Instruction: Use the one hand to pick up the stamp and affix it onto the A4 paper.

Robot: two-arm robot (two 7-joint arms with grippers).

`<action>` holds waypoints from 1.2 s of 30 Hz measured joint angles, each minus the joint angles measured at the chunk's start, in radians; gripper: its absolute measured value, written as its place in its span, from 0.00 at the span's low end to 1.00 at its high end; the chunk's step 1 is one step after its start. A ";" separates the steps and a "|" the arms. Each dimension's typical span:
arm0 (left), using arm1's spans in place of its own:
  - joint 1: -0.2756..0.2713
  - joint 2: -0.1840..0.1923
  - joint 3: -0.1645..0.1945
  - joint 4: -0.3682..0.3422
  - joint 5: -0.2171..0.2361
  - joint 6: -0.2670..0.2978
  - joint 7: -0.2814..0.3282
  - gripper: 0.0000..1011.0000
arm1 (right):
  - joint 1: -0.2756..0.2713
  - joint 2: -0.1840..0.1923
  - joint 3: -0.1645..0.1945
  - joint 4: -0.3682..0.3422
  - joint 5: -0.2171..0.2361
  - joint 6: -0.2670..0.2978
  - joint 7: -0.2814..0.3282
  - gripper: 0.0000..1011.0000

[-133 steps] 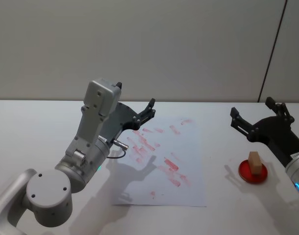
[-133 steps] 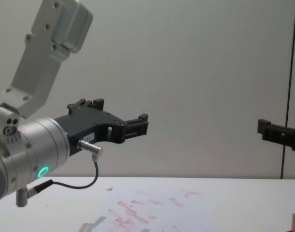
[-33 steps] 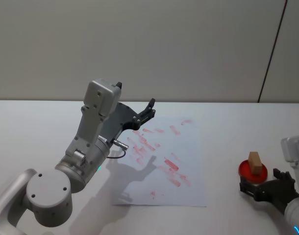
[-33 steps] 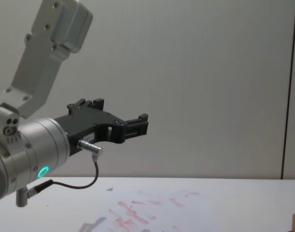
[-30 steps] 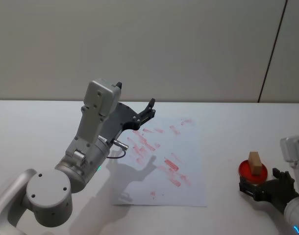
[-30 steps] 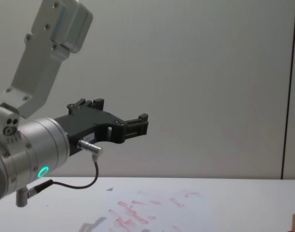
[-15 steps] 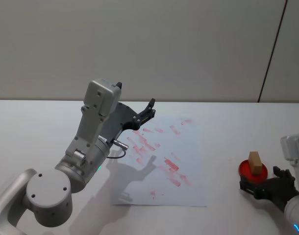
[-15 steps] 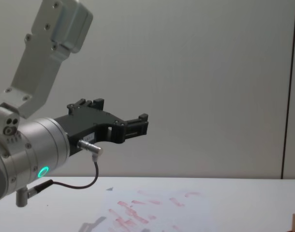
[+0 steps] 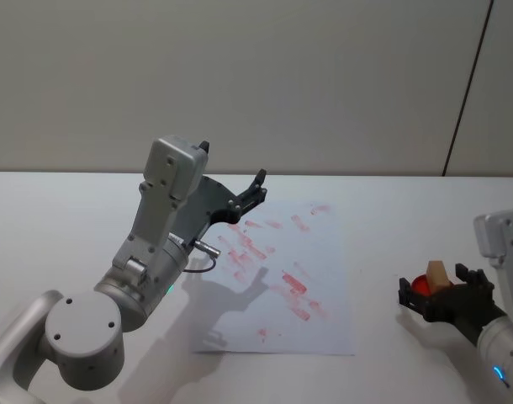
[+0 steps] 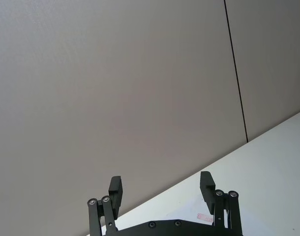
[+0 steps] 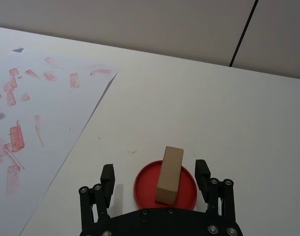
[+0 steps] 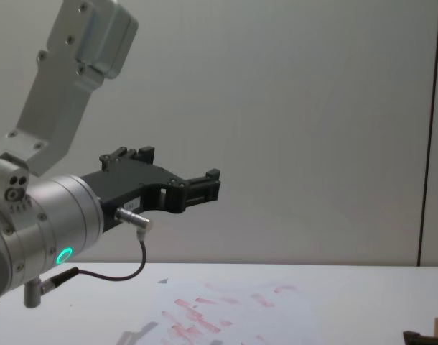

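Stamp [image 11: 170, 174] stands upright on round red ink pad [image 11: 189, 189], on tabletop [image 11: 248, 113] to the right of the A4 paper [image 11: 51, 123], apart from it. Right hand [image 11: 155, 171] is low, fingers spread, flanking pad and stamp, no contact. Head view: the hand's body hides stamp base and most of pad. Left hand [image 9: 258, 188] is spread, high above paper's far left part.

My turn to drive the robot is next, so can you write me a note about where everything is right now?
Right gripper: open, low by the table, one finger each side of the stamp, not touching it.
Left gripper: open, parked in the air over the far left corner of the paper.
Stamp stands on the red ink pad, right of the paper.
Done: gripper lined up. Left: grab, lift, press onto paper.
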 joint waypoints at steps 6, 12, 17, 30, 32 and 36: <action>0.000 0.000 0.000 0.000 0.000 0.000 0.000 0.99 | 0.005 -0.005 0.000 0.003 -0.002 0.002 0.002 0.99; 0.000 0.000 0.000 0.000 0.000 0.000 0.000 0.99 | 0.003 -0.008 0.004 0.008 -0.002 0.011 -0.005 0.99; 0.000 0.000 0.000 0.000 0.000 0.000 0.000 0.99 | 0.003 -0.011 0.005 0.016 -0.005 0.017 -0.008 0.99; 0.000 0.000 0.000 0.000 0.000 0.000 0.000 0.99 | 0.030 -0.025 0.005 0.055 -0.031 0.013 0.010 0.99; 0.000 0.000 0.000 0.000 0.000 0.000 0.000 0.99 | 0.034 -0.028 0.004 0.060 -0.035 0.012 0.013 0.98; 0.000 0.000 0.000 0.000 0.000 0.000 0.000 0.99 | 0.039 -0.030 0.003 0.067 -0.041 0.011 0.017 0.90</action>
